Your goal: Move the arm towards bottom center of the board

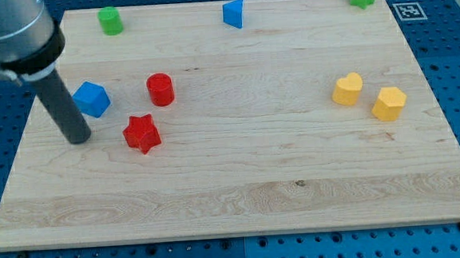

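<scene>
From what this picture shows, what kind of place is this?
Probably a robotics lab bench: a wooden board lies on a blue perforated mounting plate, a printed marker tag sits at the corner, and my tip stands beside the blue block.

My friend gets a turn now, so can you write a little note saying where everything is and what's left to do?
No gripper, only my tip, at the board's left side, just left of the red star and below the blue block.
The red cylinder sits right of the blue block.
Done: nothing that shows; my tip is not at the bottom center.
Left: slide my tip right and down, passing below the red star.
</scene>
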Robot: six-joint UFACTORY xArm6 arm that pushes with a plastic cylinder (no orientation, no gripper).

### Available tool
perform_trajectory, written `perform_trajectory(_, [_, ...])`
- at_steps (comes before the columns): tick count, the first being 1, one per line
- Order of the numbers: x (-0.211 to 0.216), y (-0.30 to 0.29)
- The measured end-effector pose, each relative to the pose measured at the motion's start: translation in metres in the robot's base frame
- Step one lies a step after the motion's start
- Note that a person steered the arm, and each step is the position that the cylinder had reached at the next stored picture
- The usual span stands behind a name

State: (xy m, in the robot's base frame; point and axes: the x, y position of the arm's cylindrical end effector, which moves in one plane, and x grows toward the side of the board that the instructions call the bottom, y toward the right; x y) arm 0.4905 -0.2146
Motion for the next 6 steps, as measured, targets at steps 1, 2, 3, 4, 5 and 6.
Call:
perform_trajectory(1, [0.019,0.002])
perform_trajectory(2, [0.035,0.055])
perform_trajectory(3, [0.043,0.096])
perform_trajectory(4, [0.043,0.101])
perform_trajectory(5, [0.044,0.101])
perform_trajectory(6, [0.071,0.108])
